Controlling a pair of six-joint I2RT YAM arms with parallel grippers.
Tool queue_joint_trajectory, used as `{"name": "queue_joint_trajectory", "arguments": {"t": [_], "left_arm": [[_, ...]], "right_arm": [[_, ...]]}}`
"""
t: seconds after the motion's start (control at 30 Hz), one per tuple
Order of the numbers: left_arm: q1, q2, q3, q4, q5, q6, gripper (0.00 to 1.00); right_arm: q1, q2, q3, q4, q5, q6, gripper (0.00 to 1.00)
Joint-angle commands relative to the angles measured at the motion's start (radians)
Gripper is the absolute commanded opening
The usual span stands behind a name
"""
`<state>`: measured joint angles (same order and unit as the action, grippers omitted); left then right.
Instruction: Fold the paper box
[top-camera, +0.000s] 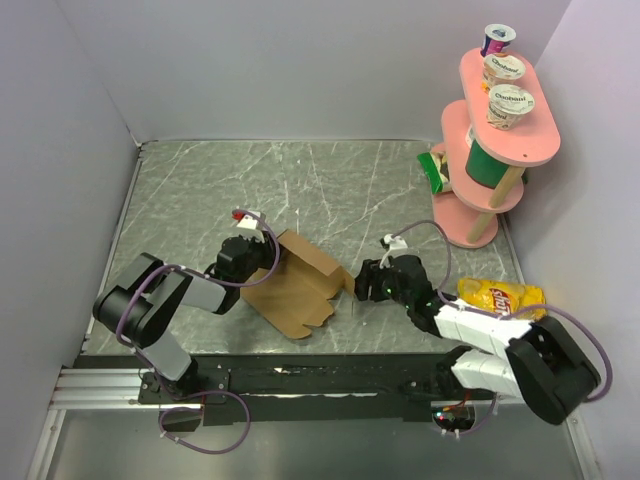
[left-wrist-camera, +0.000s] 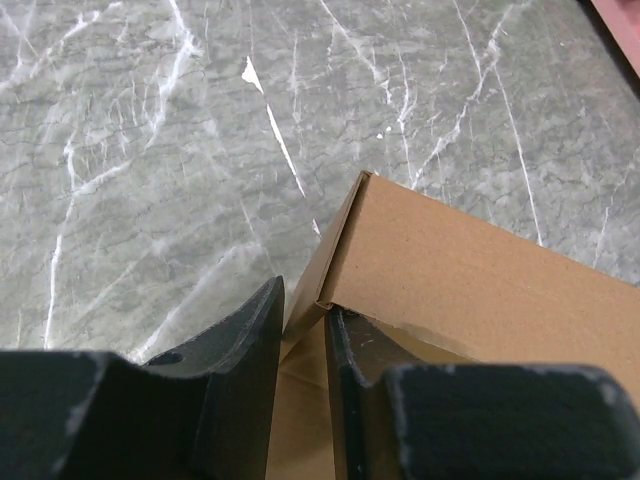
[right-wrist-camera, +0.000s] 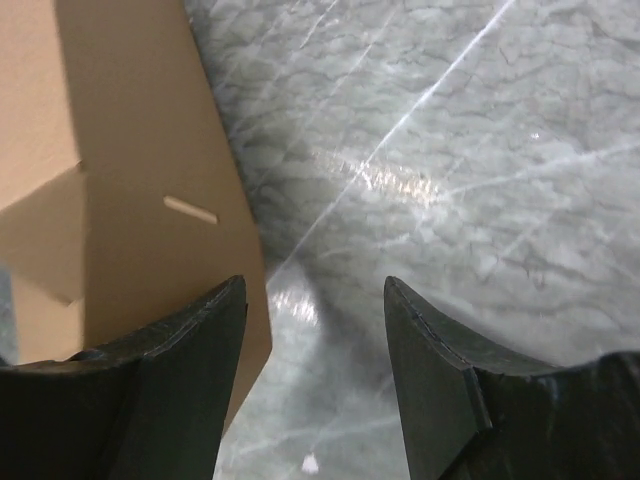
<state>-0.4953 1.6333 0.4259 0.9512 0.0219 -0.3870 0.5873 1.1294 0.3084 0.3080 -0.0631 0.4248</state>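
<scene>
Ok, the paper box sits mid-table btwn the two arms, brown sheet mostly flat w/ its far-right wall stood up. The left gripper is right at that wall's end. Wrist cam shows the two fingers drawn close w/ the cardboard corner squeezed in the narrow gap, so it reads as clamped on the box's raised flap. Prob pinching there to hold the wall upright along its crease while the rest gets worked. Over on the other side, the right gripper hangs low at the box's right edge, jaws well apart. One finger is over the cardboard rim, the other over bare marble, nothing held. Looks set up either to brace that side so the sheet doesn't slide or to take the next flap, can't say which. Tabs along the near edge lie flat, so the fold is early, most walls not yet up. The yellow snack bag by the right arm and the pink rack w/ its yoghurt cups are well clear of the action.
</scene>
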Motion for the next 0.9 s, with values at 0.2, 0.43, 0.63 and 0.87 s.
{"name": "queue_joint_trajectory", "arguments": {"t": [0.2,0.43,0.63,0.87], "left_arm": [[-0.051,-0.07,0.031,-0.181,-0.163,-0.036,0.29],[-0.115,-0.075,0.04,-0.244,-0.299,-0.116,0.29],[-0.12,-0.081,0.083,-0.327,-0.356,-0.101,0.3],[-0.071,-0.153,0.151,-0.555,-0.314,-0.064,0.31]], "right_arm": [[0.078,0.167,0.153,0.017,0.257,0.075,0.64],[0.175,0.208,0.165,-0.032,0.511,0.348,0.74],[0.119,0.257,0.267,-0.181,0.599,0.317,0.85],[-0.124,0.169,0.066,0.245,0.032,0.045,0.94]]}}
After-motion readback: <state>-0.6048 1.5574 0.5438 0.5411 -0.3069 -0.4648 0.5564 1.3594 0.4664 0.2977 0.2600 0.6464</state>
